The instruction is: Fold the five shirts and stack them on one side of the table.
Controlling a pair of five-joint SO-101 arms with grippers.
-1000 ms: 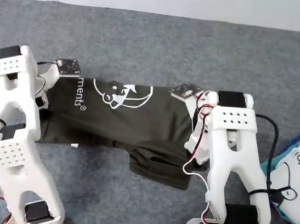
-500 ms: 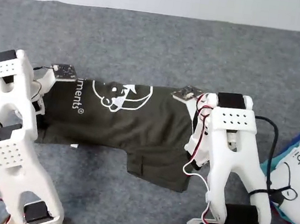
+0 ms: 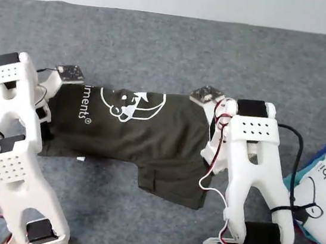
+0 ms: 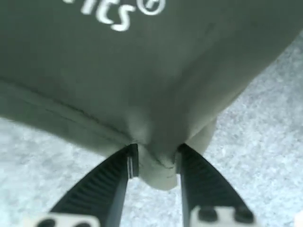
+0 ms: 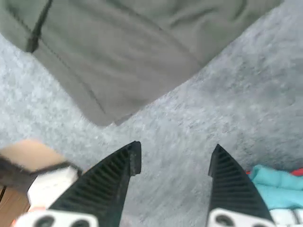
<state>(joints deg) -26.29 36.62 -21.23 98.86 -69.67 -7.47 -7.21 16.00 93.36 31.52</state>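
Left wrist view: olive shirt being released, right fingers apart

Left gripper: both black ribbed fingers are parting around a bunched fold at the edge of the dark olive shirt. Cloth puckers between the tips. White lettering sits on the fabric beyond the fold. Grey felt-like table cover lies beneath and beside the fold.

Right gripper: fingers spread wide with nothing between them, tips over bare grey cover. The shirt's edge lies just beyond the tips, apart from them. A corner of turquoise cloth shows near one finger.

High view: the shirt lies partly folded, stretched crosswise between the two arms at mid-table. Its white cartoon print faces up, and one flap juts toward the arm bases. Left arm stands at the shirt's left end, right arm at its right end. Pile of other shirts, white and turquoise, sits at the table's right edge, with the right arm between it and the olive one.
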